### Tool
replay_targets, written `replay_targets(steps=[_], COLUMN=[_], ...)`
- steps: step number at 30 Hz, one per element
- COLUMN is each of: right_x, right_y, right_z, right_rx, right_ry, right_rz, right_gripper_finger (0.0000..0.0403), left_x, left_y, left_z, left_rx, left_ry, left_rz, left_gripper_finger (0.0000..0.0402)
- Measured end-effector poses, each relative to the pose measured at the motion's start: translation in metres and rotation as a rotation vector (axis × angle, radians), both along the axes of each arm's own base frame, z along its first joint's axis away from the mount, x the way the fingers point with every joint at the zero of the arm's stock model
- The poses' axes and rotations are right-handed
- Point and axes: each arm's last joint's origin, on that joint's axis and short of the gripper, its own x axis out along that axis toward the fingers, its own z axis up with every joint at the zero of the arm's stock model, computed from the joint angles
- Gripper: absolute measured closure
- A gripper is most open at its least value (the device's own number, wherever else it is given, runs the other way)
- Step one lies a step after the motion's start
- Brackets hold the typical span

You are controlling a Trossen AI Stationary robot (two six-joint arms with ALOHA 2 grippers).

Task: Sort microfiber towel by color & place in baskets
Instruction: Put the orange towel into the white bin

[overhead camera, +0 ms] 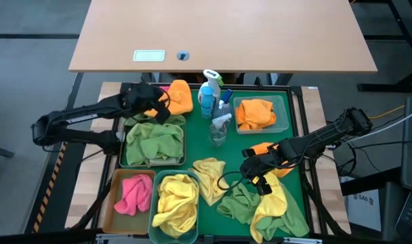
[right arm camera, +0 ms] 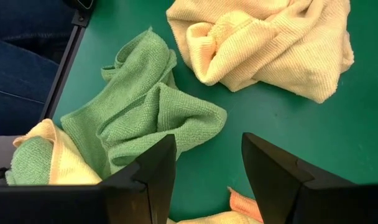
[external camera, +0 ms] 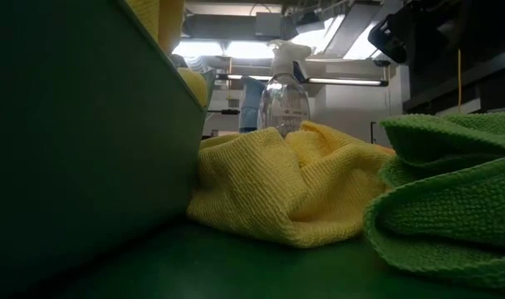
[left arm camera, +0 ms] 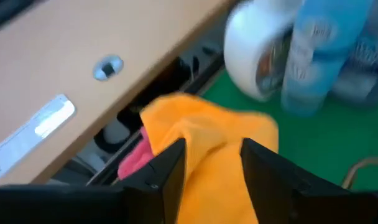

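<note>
Green tray (overhead camera: 297, 146) under towels (overhead camera: 209, 177), baskets (overhead camera: 261, 115)

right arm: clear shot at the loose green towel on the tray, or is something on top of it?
Probably yes. The right gripper hangs open just over the green towel, nothing between. One edge lies under a yellow towel, but the bunched part under the fingers is bare.

The yellow towel (external camera: 294, 187) and green towel (external camera: 452, 191) are nubby woven cloth. The green tray (right arm camera: 288, 124) looks smooth and matt. The desk (overhead camera: 223, 34) is wood-look.
</note>
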Motion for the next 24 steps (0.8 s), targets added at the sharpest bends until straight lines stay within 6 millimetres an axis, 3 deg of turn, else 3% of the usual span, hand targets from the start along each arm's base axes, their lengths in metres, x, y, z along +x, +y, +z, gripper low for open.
replay_targets(steps=[11,24], right_x=[0.003,0.004], right_y=[0.001,0.002], right_z=[0.002,0.003], right_rx=[0.026,0.048], right_ry=[-0.025,-0.032], right_rz=[-0.021,-0.049], right_gripper_finger=[0.0221,0.0221], left_x=[0.009,0.003], left_y=[0.029,0.054], left_z=[-0.034,-0.05], left_rx=[-0.045,-0.121], left_ry=[0.267,0.311], left_rz=[-0.024,0.057], left_gripper_finger=[0.0254,0.0268])
